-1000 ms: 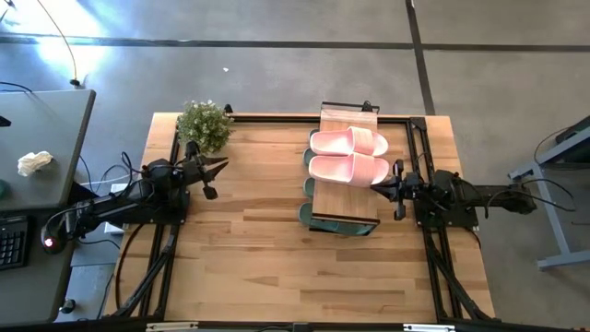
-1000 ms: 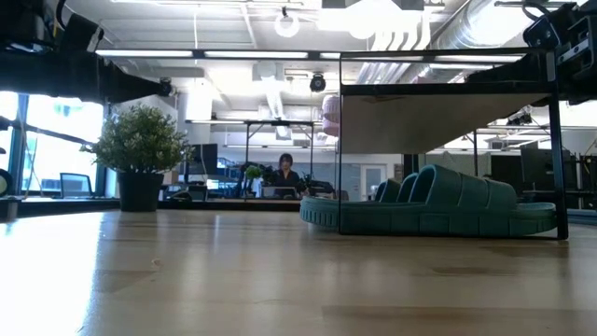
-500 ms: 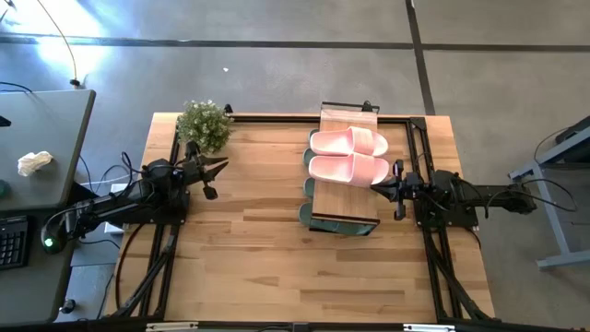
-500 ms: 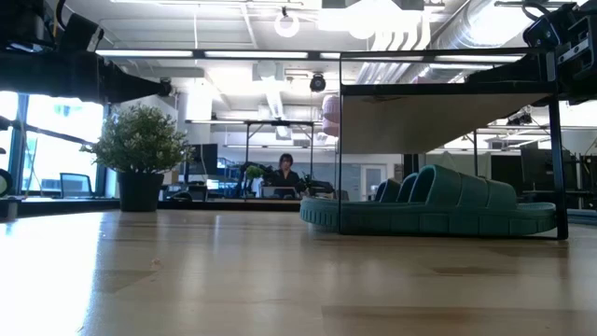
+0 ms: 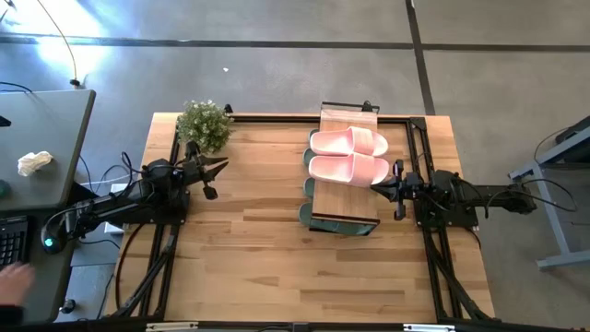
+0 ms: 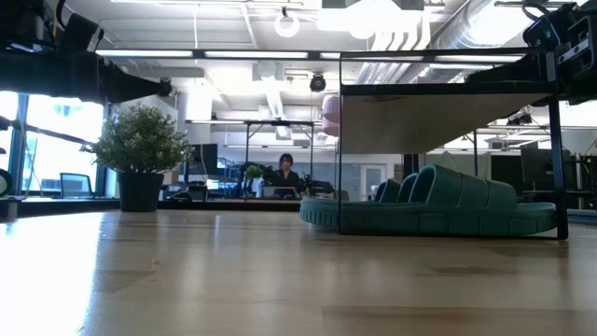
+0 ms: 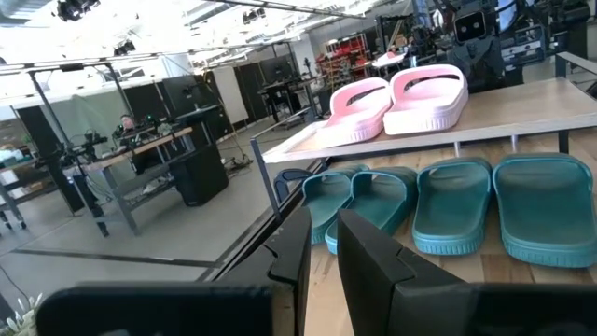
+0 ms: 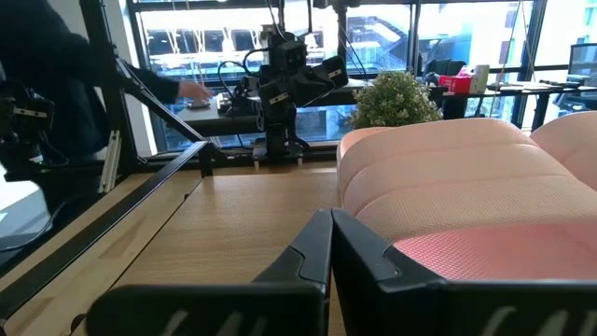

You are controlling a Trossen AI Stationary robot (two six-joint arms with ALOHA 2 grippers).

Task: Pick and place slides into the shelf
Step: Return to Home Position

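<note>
The shelf point(image 5: 346, 198) stands at the table's far right. Two pale pink slides point(image 5: 348, 155) lie side by side on its top plank. Several green slides point(image 7: 457, 201) rest on their soles in a row under it, and their ends stick out on its left side point(image 5: 307, 214). My left gripper point(image 5: 224, 167) hovers shut over the table's left part, pointing at the shelf. My right gripper point(image 5: 373, 185) is shut at the shelf's right edge, just beside the nearer pink slide point(image 8: 448, 177), which takes up the right part of the right wrist view. I see no touch.
A potted plant point(image 5: 205, 124) stands at the table's far left corner, behind my left gripper. Bare wood point(image 5: 258, 249) spreads across the table's middle and near half. A desk with a keyboard point(image 5: 11, 242) stands left of the table, and a person's hand point(image 5: 9, 275) shows there.
A person's hand has come into view at the desk left of the table. Both arms, the slides and the shelf have kept still.
</note>
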